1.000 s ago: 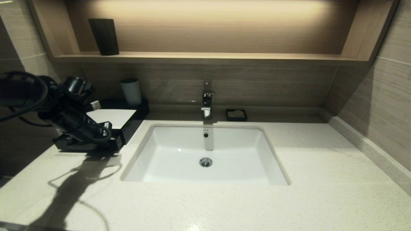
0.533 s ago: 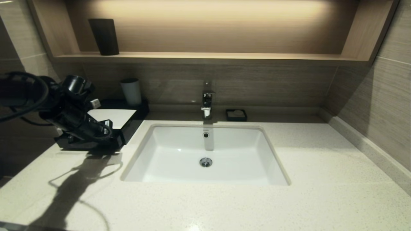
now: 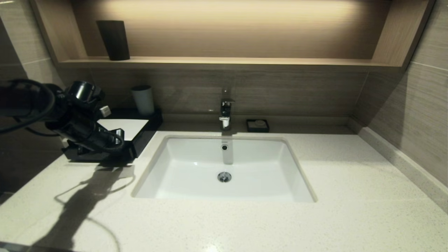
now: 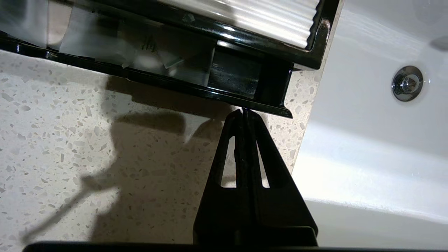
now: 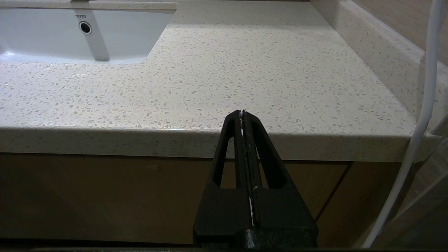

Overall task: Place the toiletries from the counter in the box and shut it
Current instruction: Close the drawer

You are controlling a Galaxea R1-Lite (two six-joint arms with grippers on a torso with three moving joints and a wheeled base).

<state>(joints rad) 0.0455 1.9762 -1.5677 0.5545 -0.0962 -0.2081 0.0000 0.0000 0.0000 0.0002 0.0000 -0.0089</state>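
No packets lay loose on the counter [image 3: 245, 224], so the loading looked done. In the left wrist view, pale translucent packets [image 4: 115, 52] showed inside the drawer [image 4: 210, 94] of the box [image 3: 140, 140], which sat at the counter's left end, just beside the basin [image 3: 224, 168]. What remained, as far as I could judge, was the closing: the drawer's front lip stood out past the body, so it seemed only part of the way in.

The left gripper [image 4: 244, 112] had its fingers pressed together, holding nothing, with the tip right at the drawer's front edge near its basin-side corner; whether it actually touched could not be told. That posture suited a push.

The right gripper [image 5: 242, 112] was parked low in front of the counter edge, fingers together and empty.

The box was low, glossy black, with a white ribbed top panel [image 4: 252, 17]. The packets inside were creased and semi-clear, with some green print, though their number could not be made out; at least 1 was visible. A pale cup [image 3: 142, 99] stood behind the box on a dark tray.
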